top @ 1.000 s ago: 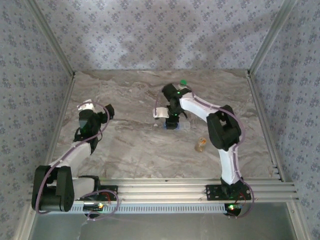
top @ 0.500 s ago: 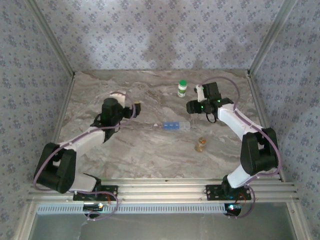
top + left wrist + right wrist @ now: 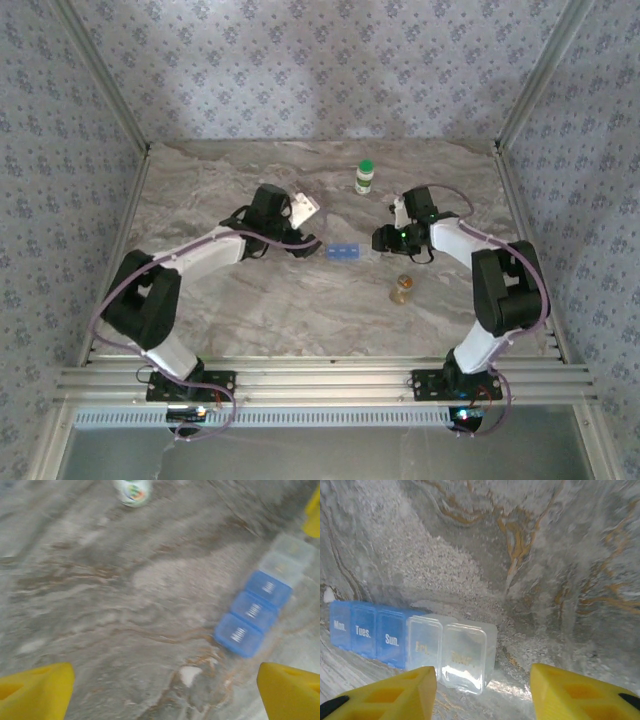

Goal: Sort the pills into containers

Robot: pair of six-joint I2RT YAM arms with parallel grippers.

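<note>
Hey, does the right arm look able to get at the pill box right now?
Probably yes: the right gripper sits close by the pill box, jaws apart, with bare table between them and nothing in the way.

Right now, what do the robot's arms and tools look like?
The left arm and right arm have white shells with chunky black joints. Thin purple cables loop along them, and small green lights glow at the bases. The left tool and right tool have blocky, bright yellow fingers.
</note>
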